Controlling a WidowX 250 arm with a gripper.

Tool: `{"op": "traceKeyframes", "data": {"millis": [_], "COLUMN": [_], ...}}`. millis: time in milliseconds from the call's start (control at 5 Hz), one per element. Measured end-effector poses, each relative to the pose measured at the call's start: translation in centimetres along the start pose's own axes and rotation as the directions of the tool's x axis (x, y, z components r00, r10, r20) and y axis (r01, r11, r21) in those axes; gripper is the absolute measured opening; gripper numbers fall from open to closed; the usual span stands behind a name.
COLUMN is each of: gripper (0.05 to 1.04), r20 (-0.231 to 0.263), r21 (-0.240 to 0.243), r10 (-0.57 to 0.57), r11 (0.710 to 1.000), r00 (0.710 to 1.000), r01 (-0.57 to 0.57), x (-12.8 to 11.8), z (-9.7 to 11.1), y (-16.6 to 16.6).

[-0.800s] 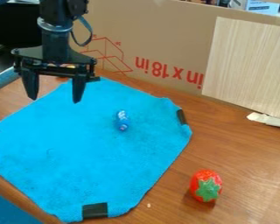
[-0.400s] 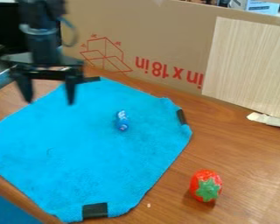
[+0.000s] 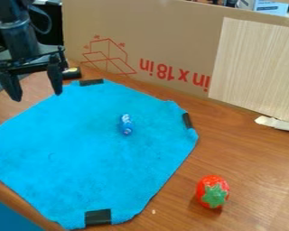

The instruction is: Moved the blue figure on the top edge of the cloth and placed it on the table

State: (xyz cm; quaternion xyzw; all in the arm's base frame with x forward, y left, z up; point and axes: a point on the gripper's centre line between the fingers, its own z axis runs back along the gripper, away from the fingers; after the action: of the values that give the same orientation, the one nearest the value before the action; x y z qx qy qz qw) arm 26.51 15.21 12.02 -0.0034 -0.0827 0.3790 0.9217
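Fingers spread and nothing between them, a black gripper hangs at 11 o'clock from the centre of a blue cloth. The blue figure lies on the fabric, between 1 and 2 o'clock from centre, while a toy strawberry sits off the cloth at 4 o'clock on the wooden table.

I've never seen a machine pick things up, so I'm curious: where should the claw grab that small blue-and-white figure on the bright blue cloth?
Probably around the middle of the small blue-and-white figure, coming from above, with one finger on each long side. It looks longer than wide and seems to lie on the cloth, so its narrow width should fit the open claw.
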Motion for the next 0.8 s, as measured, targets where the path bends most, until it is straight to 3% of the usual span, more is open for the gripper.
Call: {"op": "traceKeyframes", "data": {"millis": [200,400,800], "gripper": [0.998,0.998,0.998], "r20": [0.023,0.049,0.030], "r21": [-0.014,0.007,0.053], "r10": [0.094,0.110,0.052], "r11": [0.996,0.994,0.997], "r00": [0.995,0.993,0.998], "r01": [-0.094,-0.111,-0.053], "x": [0.4,-0.4,-1.7], "z": [-1.2,-1.8,-3.7], "y": [-1.6,-4.9,-9.8]}}
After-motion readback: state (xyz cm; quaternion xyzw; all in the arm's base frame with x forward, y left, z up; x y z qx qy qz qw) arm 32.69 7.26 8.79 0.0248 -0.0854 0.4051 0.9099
